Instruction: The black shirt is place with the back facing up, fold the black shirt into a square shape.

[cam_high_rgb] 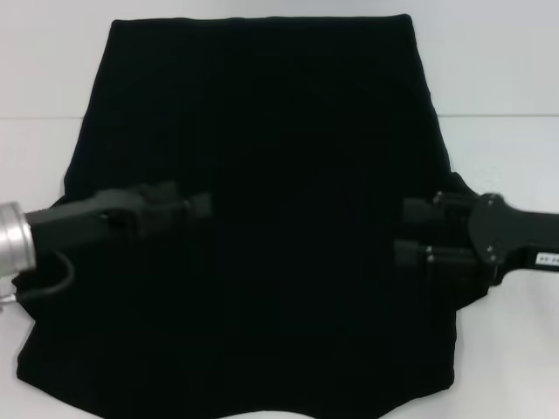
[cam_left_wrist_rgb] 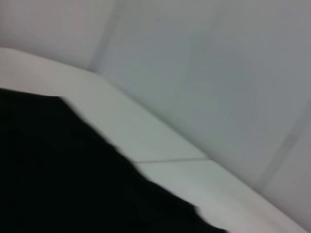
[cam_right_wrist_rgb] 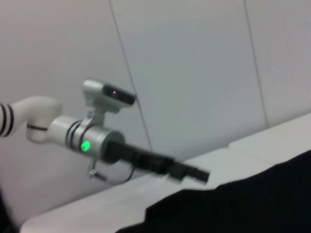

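The black shirt [cam_high_rgb: 279, 131] lies spread over most of the white table [cam_high_rgb: 498, 78], plain side up with no print showing. My left gripper [cam_high_rgb: 203, 206] reaches in from the left and hovers over the shirt's left half, about mid-height. It also shows in the right wrist view, where the left gripper [cam_right_wrist_rgb: 200, 174] is just above the shirt's edge [cam_right_wrist_rgb: 252, 204]. My right gripper [cam_high_rgb: 403, 233] comes in from the right over the shirt's right side, its two fingers apart with nothing seen between them. The left wrist view shows only a shirt edge [cam_left_wrist_rgb: 58, 184], the table and the pale wall.
Bare white table strips [cam_high_rgb: 35, 148] flank the shirt on both sides. A pale wall [cam_right_wrist_rgb: 194, 73] rises behind the table. The shirt's near hem [cam_high_rgb: 262, 406] reaches almost to the table's front edge.
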Tool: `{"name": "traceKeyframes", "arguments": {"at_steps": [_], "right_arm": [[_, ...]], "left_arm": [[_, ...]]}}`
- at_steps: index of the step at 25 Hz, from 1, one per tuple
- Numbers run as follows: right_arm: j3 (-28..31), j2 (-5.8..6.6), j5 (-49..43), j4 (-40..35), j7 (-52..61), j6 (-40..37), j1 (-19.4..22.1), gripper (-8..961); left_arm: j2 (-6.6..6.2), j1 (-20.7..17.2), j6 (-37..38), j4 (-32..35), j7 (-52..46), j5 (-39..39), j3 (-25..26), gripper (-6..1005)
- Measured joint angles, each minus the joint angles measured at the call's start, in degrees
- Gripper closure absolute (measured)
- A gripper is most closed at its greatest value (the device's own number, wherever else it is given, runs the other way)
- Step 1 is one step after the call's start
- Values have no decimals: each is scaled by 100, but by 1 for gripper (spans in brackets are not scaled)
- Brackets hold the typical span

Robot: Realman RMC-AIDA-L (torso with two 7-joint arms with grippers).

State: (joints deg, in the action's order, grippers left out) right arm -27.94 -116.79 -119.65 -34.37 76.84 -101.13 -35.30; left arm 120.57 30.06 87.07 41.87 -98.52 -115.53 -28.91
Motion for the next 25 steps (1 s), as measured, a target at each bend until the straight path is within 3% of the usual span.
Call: {"name": "traceKeyframes", "arguments": {"at_steps": [8,19,25], "right_arm": [[-767,91,-13,-15,564,315,-98,193],[-1050,26,-6,10,720,692,-329,193],[-1004,26,23,10,723,693,-355,193]], "left_arm": [[-135,-173,-425,415,-1042,-428,988,49],[-174,-206,-639,1327,-2269,-2151,1098,50],[-201,-130,-754,1483,-2567,-2911,1084,56]]}}
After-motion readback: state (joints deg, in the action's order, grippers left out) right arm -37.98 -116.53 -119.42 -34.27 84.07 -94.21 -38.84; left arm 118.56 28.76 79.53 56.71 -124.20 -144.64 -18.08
